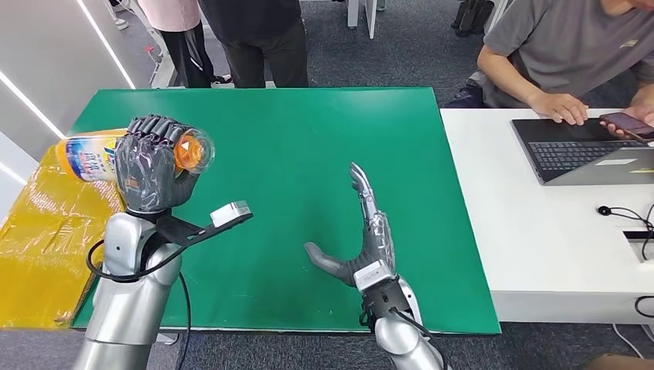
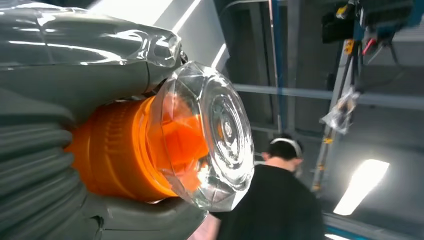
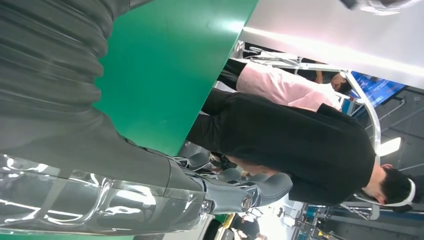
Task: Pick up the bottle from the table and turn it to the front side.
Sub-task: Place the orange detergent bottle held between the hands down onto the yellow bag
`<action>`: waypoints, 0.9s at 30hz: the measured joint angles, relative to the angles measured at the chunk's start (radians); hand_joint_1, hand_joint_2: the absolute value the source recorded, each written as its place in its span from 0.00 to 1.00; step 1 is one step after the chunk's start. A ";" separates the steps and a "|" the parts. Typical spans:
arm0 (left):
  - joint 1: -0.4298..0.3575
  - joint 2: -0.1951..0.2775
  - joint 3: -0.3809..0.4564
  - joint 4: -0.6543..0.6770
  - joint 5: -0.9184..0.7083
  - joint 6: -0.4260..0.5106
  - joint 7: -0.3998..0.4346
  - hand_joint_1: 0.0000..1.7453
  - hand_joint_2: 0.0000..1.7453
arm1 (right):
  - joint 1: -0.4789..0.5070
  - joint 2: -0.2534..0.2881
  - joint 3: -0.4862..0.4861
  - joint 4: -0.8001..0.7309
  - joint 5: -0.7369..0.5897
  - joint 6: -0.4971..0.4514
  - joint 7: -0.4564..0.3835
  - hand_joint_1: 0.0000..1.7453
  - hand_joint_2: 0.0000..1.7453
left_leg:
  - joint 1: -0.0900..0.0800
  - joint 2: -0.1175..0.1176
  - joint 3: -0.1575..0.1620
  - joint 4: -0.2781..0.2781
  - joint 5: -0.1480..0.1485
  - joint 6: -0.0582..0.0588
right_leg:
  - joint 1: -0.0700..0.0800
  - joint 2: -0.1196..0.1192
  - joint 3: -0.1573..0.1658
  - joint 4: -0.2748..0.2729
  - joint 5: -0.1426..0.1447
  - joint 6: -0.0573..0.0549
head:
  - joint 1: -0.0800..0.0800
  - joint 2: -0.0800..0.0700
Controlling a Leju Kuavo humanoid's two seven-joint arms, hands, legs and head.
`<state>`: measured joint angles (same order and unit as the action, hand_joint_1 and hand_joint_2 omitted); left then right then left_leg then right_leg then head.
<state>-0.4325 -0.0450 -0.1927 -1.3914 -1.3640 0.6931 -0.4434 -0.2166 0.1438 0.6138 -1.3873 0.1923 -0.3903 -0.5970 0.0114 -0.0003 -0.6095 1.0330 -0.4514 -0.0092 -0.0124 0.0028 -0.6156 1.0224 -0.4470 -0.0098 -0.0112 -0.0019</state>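
Note:
My left hand point(image 1: 152, 163) grips a bottle point(image 1: 89, 156) and holds it lying sideways above the left edge of the green table point(image 1: 293, 146). The bottle has a yellow and white label and an orange cap under a clear cover point(image 1: 194, 150) that points right. The left wrist view shows that clear cover point(image 2: 215, 135) up close, with the fingers point(image 2: 40, 165) wrapped around the orange neck. My right hand point(image 1: 364, 239) is flat and open above the front middle of the table, holding nothing. Its fingers point(image 3: 75, 150) show large in the right wrist view.
A yellow sheet point(image 1: 38, 231) lies on the left end of the green table. A white table point(image 1: 540, 231) on the right carries a laptop point(image 1: 586, 150), cables and a seated person's hands point(image 1: 559, 106). Two people point(image 1: 231, 38) stand beyond the far edge.

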 joint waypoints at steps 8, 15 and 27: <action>-0.082 0.146 -0.006 0.185 -0.193 0.000 0.268 1.00 1.00 | 0.049 0.000 -0.005 -0.054 0.041 -0.001 0.018 0.00 1.00 | 0.001 0.002 0.000 0.000 0.001 -0.001 | 0.000 0.002 -0.002 0.001 0.000 -0.001 | 0.000 0.000; -0.172 0.309 -0.194 0.343 -0.203 0.000 0.495 1.00 1.00 | 0.084 0.000 -0.017 -0.091 0.071 0.015 0.028 0.00 1.00 | 0.001 0.002 0.000 0.000 0.001 -0.002 | 0.001 0.003 -0.002 0.001 0.000 -0.001 | 0.000 0.000; -0.283 0.351 -0.309 0.686 -0.204 -0.096 0.435 1.00 1.00 | 0.116 0.000 -0.040 -0.130 0.098 0.037 0.028 0.00 1.00 | 0.001 0.004 0.000 0.000 0.001 -0.002 | 0.000 0.004 -0.002 0.001 0.001 -0.002 | 0.000 0.000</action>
<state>-0.7156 0.3058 -0.5019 -0.7053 -1.5677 0.5967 -0.0088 -0.1006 0.1434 0.5739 -1.5172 0.2900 -0.3535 -0.5686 0.0121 0.0034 -0.6097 1.0328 -0.4502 -0.0112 -0.0121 0.0063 -0.6179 1.0237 -0.4460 -0.0118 -0.0107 -0.0019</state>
